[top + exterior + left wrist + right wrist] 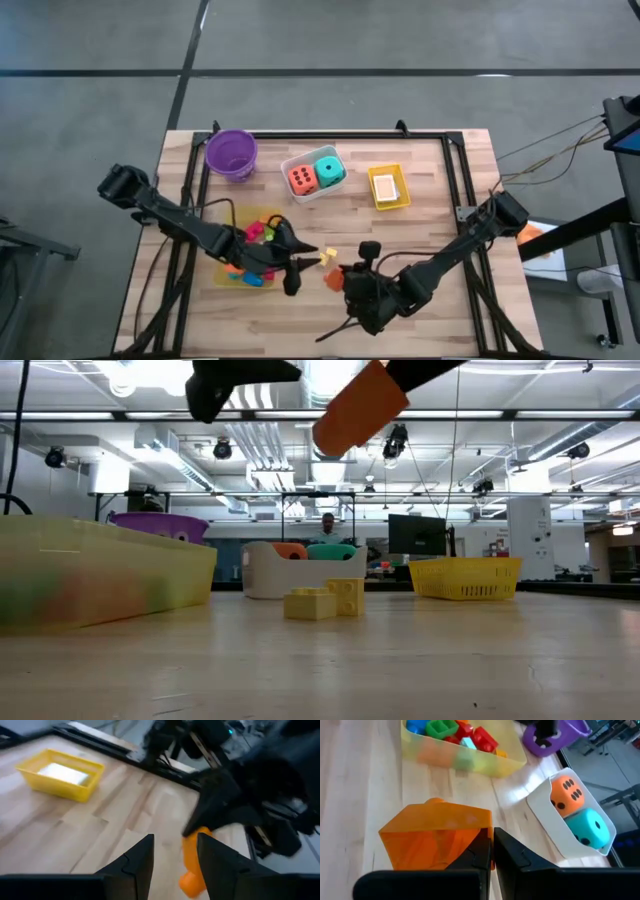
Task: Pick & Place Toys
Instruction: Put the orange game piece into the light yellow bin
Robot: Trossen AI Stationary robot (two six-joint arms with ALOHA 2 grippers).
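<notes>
Orange translucent plastic marks the held toy: an orange block [437, 837] pinched between the pressed-together fingers of the right gripper [337, 279], raised clear of the wooden table [430, 210] near its front middle. In the low view the block hangs high above the tabletop. The left gripper [305, 258] sits just beside it on the left, fingers [142, 857] partly spread with nothing between them; seen from its wrist, the orange block and the dark right arm lie directly ahead.

A yellow block [325, 599] rests on the table between the two grippers, near the orange block. The remaining bright blocks [455, 731] (red, blue, green) fill the translucent yellow tray [470, 762] at the left front, partly covered by the left arm in the high view. Behind, along the far side of the table, stand a purple bowl [231, 153], a white tray [300, 192] holding an orange die [302, 179] and a teal die [329, 170] side by side, and a small yellow basket [389, 203] holding a pale card [386, 186]. A person [327, 528] is seen far off in the room beyond the table.
</notes>
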